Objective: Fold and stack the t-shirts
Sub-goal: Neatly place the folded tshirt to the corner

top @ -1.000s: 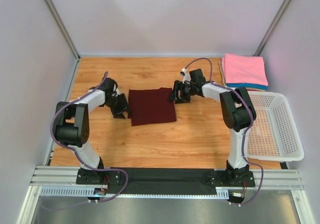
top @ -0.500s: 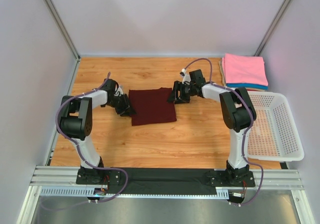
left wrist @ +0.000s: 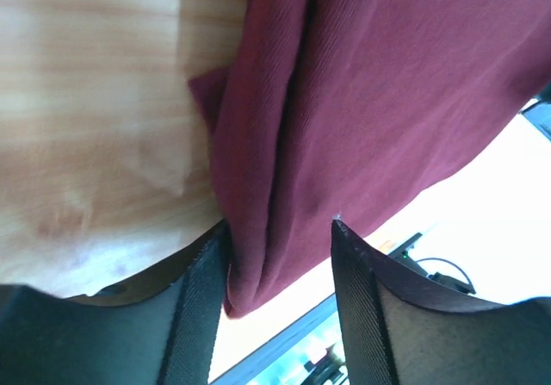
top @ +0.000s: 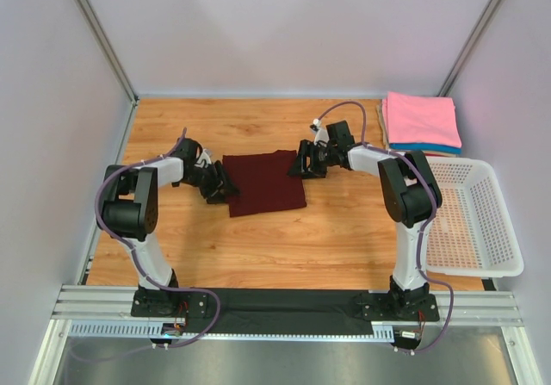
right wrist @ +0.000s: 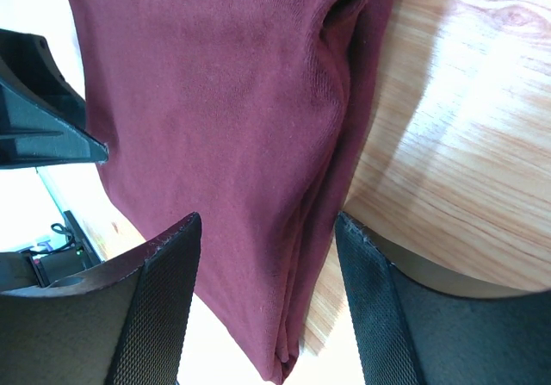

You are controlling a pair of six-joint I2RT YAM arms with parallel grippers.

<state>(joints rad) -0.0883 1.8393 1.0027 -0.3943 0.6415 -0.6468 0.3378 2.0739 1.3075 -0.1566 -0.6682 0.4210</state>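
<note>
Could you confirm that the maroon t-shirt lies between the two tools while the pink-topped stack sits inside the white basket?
Not quite: the pink-topped stack sits on the table beyond the white basket, not inside it, as the top external view shows. The maroon t-shirt does lie between the left tool and the right tool.

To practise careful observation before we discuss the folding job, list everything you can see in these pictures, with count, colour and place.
maroon t-shirt: one, dark maroon, folded flat at the table's middle
pink t-shirt: one, pink, folded, top of the stack at the far right corner
blue t-shirt: one, blue, only its edge showing under the pink one
basket: one, white, perforated, at the table's right side
table: one, light wood
black strip: one, black, between the arm bases
left gripper: one, black, jaws apart over the maroon shirt's left edge
right gripper: one, black, jaws apart over its right edge
</note>
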